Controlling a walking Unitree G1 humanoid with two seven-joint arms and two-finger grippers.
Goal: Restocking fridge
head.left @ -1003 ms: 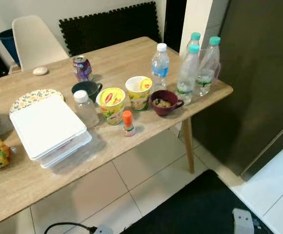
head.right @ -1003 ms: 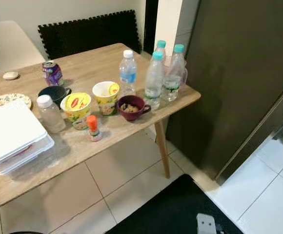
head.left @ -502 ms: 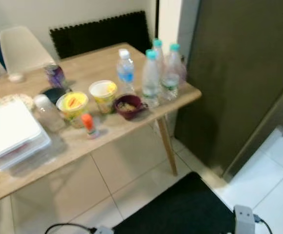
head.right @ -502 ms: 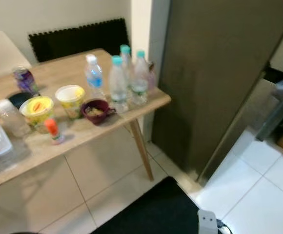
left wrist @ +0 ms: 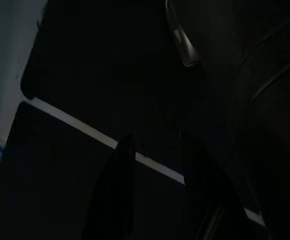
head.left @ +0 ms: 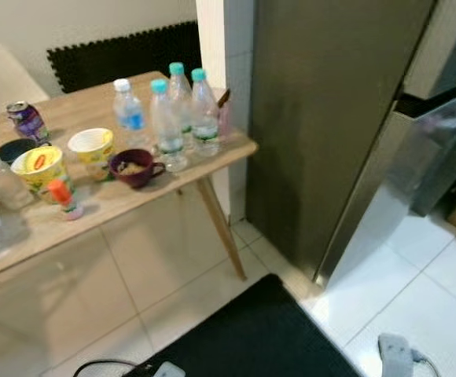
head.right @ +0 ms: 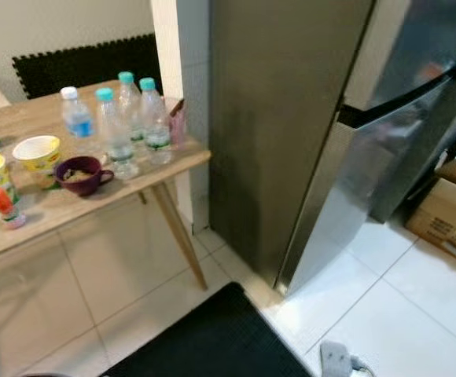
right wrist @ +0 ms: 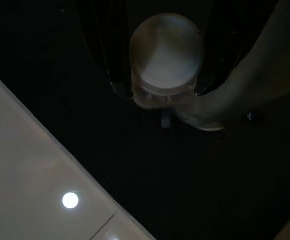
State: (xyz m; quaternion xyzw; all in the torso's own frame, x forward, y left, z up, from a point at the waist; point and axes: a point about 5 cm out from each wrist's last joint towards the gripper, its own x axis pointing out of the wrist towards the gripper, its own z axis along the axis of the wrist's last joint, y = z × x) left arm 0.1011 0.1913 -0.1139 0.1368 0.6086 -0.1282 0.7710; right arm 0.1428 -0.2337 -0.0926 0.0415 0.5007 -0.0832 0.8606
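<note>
My right fingers (right wrist: 167, 89) are clenched on a pale round container (right wrist: 166, 52), seen end-on in the right wrist view, one finger on each side of it. It hangs low at my side over the dark mat (head.left: 251, 338) and the white floor tiles.

I judge it a clear plastic bottle or jar. That would make it light if part empty, smooth and a little slippery, with a wall that gives if I squeeze hard. A firm hold across the body, as now, seems right. A grip nearer one end would let it swing. Its contents could slosh as I walk, so I would keep it upright once it is lifted.

My left fingers (left wrist: 157, 137) are released, with a gap between them and nothing in it.

The fridge (head.left: 322, 118) stands just beside the desk (head.left: 23, 228), tall and dark, and I judge its steel door (head.right: 354, 196) to be shut. More bottles (head.left: 169, 126) wait on the desk's near corner, by some cups and a bowl.

Much is hard to read. Both wrist views are very dark. I cannot tell the container's label, its fill, or whether I see its cap or its base. The fridge's handle is not clear to me. Its top and the desk's far side are cut off.
</note>
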